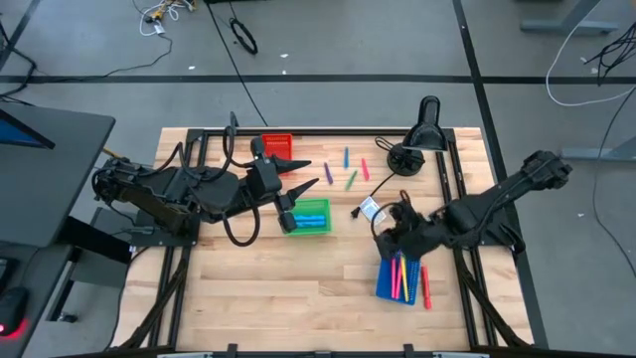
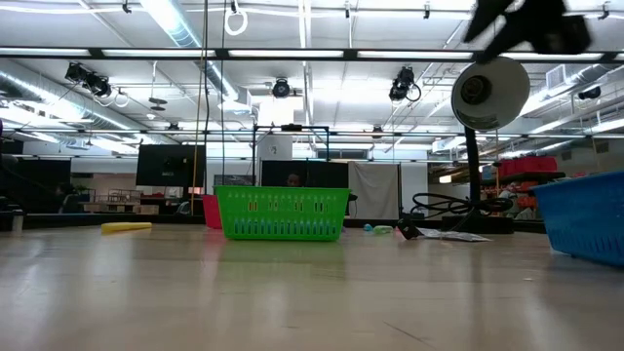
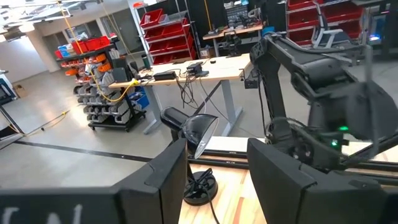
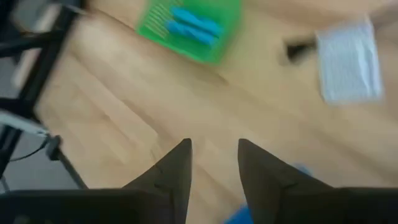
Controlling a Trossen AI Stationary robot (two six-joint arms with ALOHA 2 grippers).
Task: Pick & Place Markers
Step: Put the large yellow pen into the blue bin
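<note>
- From above, I see three trays on the bench (image 1: 248, 298): red (image 1: 277, 142), green (image 1: 308, 217) holding blue markers (image 1: 311, 219), blue (image 1: 399, 278) holding several markers. About four loose markers (image 1: 350, 180) lie between, awaiting sorting, I judge.
- Low view: green tray centre, blue tray's corner right.
- Left wrist: my left end effector (image 3: 214, 180) is apart, empty, raised and waiting.
- Right wrist: my right end effector (image 4: 213, 163) is apart, empty, above bare wood near the blue tray.

At frame centre, a green tray (image 1: 310, 217) holds blue markers (image 1: 312, 220); a red tray (image 1: 277, 144) sits upper left, a blue tray (image 1: 397, 280) lower right on pale wood.
</note>
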